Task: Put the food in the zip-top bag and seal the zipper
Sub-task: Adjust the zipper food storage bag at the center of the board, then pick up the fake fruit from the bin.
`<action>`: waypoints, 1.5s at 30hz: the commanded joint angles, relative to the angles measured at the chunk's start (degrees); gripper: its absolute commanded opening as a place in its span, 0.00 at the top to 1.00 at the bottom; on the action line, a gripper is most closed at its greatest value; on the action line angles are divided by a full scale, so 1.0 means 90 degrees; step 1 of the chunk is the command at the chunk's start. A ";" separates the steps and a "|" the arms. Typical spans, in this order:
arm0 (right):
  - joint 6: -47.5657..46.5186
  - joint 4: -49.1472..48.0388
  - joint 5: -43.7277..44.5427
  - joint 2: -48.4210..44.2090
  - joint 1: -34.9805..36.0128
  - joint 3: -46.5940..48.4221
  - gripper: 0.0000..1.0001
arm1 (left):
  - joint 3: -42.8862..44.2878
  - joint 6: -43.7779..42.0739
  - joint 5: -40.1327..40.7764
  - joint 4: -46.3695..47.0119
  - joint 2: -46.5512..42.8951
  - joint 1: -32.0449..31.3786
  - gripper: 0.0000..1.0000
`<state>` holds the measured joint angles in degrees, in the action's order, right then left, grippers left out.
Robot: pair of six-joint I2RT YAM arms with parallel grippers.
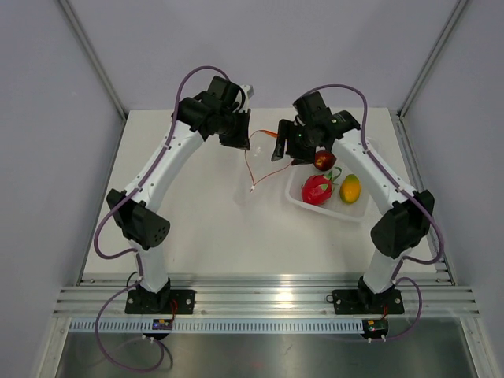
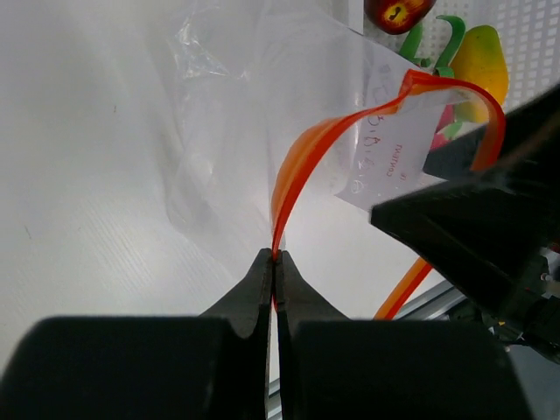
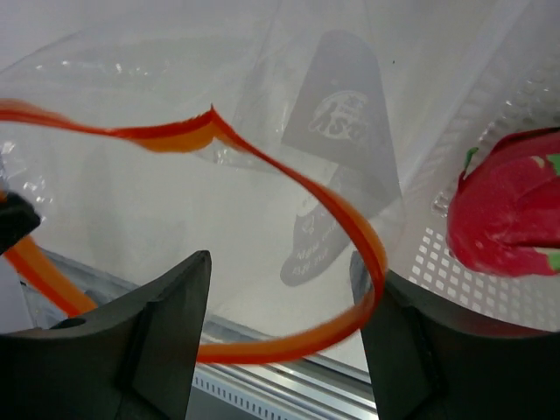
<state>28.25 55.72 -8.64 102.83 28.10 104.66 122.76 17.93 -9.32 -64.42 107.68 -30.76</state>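
The clear zip-top bag [image 2: 227,114] hangs above the table between my two grippers, its mouth held open. Its orange-red zipper [image 2: 302,166] curves in a loop. My left gripper [image 2: 275,260] is shut on the left side of the zipper loop; in the top view it [image 1: 244,142] is left of the bag. My right gripper [image 3: 280,306] is open, and the zipper loop [image 3: 289,179] passes between its fingers, close against the right finger [image 3: 394,324]. The dark red fruit [image 1: 324,161], pink-red fruit [image 1: 317,190] and yellow-orange fruit [image 1: 350,188] lie in the tray.
The rigid clear tray [image 1: 358,213] stands on the right of the table, just right of my right gripper [image 1: 285,146]. Its perforated floor [image 3: 437,262] and the pink-red fruit [image 3: 512,219] show in the right wrist view. Grey walls enclose the table.
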 commanded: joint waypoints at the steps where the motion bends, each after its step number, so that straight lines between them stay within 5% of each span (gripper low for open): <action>1: 0.0122 0.0195 0.0762 -0.1090 -0.0036 0.0276 0.28 | 0.0227 0.0078 0.0196 0.0098 -0.0070 0.0030 1.00; 9: 0.0552 0.0673 0.3586 -0.2567 -0.0327 -0.0884 0.16 | 0.0393 0.0087 0.0255 0.0088 0.0018 0.0030 1.00; 15: 0.0133 0.0459 0.2553 -0.2530 -0.2262 -0.2467 0.14 | 0.0423 0.0107 0.0303 0.0098 0.0038 0.0020 1.00; 37: -0.0473 -0.1279 0.1586 0.0488 -0.2878 -0.2801 0.18 | 0.0110 0.0019 0.0215 0.0244 -0.0031 0.0020 1.00; 45: -0.0483 -0.1133 0.1810 -0.0027 -0.2888 -0.2831 0.54 | -0.0036 0.0039 0.0186 0.0273 -0.0099 0.0020 1.00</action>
<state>24.12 45.30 6.57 107.53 2.50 78.15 122.83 18.46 -7.70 -64.10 108.44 -30.68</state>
